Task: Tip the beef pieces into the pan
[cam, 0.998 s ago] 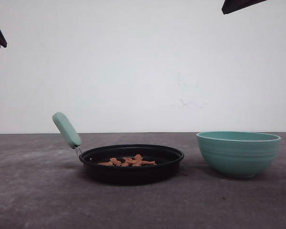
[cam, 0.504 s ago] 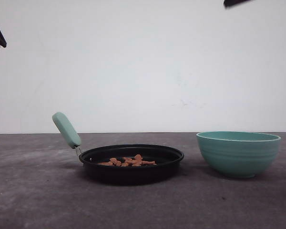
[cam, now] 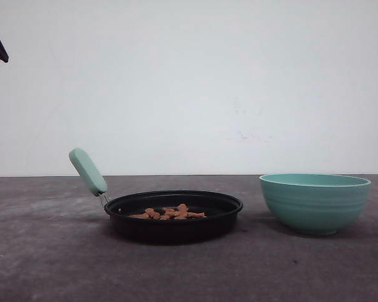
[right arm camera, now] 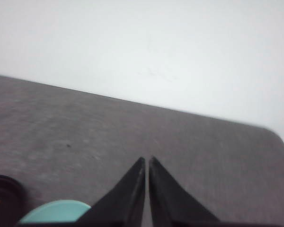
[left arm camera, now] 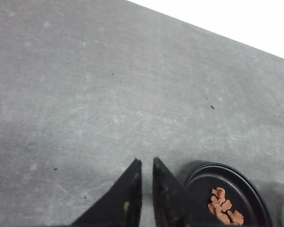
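The left tool hangs above the grey counter with its fingers pressed nearly together and holding nothing, the pan just beside it. The right tool is likewise pressed together and empty, above the counter near the teal bowl. The beef pieces lie inside the black pan, which sits just beside the bowl, its mint-green handle pointing away from it.
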`<state>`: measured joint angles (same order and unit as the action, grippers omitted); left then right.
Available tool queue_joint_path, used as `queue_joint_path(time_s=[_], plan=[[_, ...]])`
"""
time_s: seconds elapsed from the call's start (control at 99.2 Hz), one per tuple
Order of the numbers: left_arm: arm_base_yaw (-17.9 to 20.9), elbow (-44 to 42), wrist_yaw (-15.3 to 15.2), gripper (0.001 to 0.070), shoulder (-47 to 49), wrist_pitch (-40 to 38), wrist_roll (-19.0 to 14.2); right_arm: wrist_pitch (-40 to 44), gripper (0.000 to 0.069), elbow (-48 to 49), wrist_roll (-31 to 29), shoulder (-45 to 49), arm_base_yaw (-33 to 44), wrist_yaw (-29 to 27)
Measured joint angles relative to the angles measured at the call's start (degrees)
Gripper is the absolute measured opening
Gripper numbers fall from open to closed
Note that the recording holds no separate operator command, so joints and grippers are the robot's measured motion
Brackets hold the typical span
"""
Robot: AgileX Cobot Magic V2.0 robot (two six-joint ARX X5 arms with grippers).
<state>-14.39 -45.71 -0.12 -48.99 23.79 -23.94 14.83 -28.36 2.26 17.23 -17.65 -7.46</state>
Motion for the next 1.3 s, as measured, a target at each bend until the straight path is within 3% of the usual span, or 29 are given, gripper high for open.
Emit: queue_joint_path(time_s=[0.151, 0.292, 0.545, 0.666, 1.301], plan=[[0.0, 0.0, 0.0, 0.0014, 0.0, 0.0, 0.0, -9.6, 0.0011, 15.8, -4.0, -10.8, 4.8, 1.3], [0.0, 0.0, 0.0, 0.0014, 0.0, 0.0, 0.0, -6.3, 0.0011, 22.3, -7.5, -17.0, 6.3, 1.5], [0.0, 0.0, 0.0, 0.0014, 0.0, 0.0, 0.0, 1.2, 0.0011, 23.1, -11.8, -17.0, 6.4, 2.0], [0.0, 0.0, 0.0, 0.0014, 0.0, 0.0, 0.0, 4.1, 0.0011, 24.6, -12.2, -17.0, 6.4, 5.5], [0.0, 0.0, 0.0, 0.0014, 0.0, 0.0, 0.0, 3.8, 0.0011, 24.7, -11.5, -17.0, 6.4, 7.4]])
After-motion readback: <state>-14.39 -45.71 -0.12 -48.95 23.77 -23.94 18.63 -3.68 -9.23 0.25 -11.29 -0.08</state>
